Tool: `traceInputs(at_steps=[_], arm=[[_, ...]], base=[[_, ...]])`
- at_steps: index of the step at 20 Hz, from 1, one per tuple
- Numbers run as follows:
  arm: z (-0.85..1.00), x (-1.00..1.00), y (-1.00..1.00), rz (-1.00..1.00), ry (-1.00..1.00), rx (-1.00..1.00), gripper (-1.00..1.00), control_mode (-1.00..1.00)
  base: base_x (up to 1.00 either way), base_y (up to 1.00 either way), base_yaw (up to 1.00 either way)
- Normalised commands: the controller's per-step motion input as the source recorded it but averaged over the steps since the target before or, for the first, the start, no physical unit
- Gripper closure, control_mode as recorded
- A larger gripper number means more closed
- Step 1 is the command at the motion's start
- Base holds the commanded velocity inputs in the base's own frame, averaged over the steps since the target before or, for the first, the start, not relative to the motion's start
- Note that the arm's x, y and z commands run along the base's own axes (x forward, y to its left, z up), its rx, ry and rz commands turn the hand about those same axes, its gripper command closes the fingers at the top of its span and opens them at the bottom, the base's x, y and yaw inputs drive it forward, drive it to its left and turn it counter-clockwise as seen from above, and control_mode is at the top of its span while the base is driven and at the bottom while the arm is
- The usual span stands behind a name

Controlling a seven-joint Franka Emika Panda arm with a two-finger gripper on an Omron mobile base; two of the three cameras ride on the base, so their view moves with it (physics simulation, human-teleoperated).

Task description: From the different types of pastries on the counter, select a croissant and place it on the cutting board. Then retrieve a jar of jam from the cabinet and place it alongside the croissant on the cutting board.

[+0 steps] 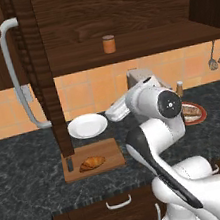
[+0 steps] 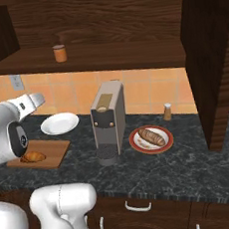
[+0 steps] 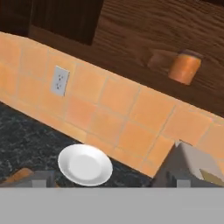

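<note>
The croissant [image 1: 92, 162] [image 2: 33, 156] lies on the cutting board [image 1: 108, 150] [image 2: 55, 148] on the dark counter [image 1: 25, 166]. The jar of jam [image 1: 109, 43] [image 2: 59, 52] [image 3: 186, 66] stands upright on the shelf of the open cabinet [image 1: 136, 44]. My gripper [image 1: 110, 114] [image 2: 39, 98] [image 3: 111, 180] hovers above the counter between the board and the coffee machine, well below the jar, and looks toward the wall and shelf. Its fingertips [image 3: 41, 178] stand wide apart with nothing between them. The longer pastry [image 1: 192, 112] [image 2: 152, 136] rests on a red-rimmed plate.
A round white plate [image 1: 87, 125] [image 2: 60, 123] [image 3: 85, 165] sits behind the board. A grey coffee machine [image 2: 108, 119] [image 3: 188, 168] stands mid-counter, with a brown shaker [image 2: 167, 112] near the wall. The open cabinet door [image 1: 37, 73] hangs over the board's left end, and another door [image 2: 211, 61] hangs at the right.
</note>
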Motion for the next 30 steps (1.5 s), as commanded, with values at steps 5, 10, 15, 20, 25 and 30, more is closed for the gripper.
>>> traceInputs(at_steps=[5,10,15,20,25,30], arm=[[0.91,-0.41,-0.44,-0.38,-0.03,0.31,-1.00,-1.00],[0.16,0.00,-0.08,-0.06,0.04,0.08,-1.00,-1.00],[0.63,-0.10,-0.61,0.00,0.11,0.40,-1.00,-1.00],[0.67,-0.13,-0.43,0.00,0.25,0.33,-1.00,-1.00],[0.05,0.01,-0.02,0.02,0.08,0.04,-1.00,-1.00],[0.15,0.04,0.01,0.28,0.07,-0.10,-1.00,-1.00]], base=[[0.00,0.00,0.00],[0.00,0.00,0.00],[0.00,0.00,0.00],[0.00,0.00,0.00],[0.00,0.00,0.00],[0.00,0.00,0.00]])
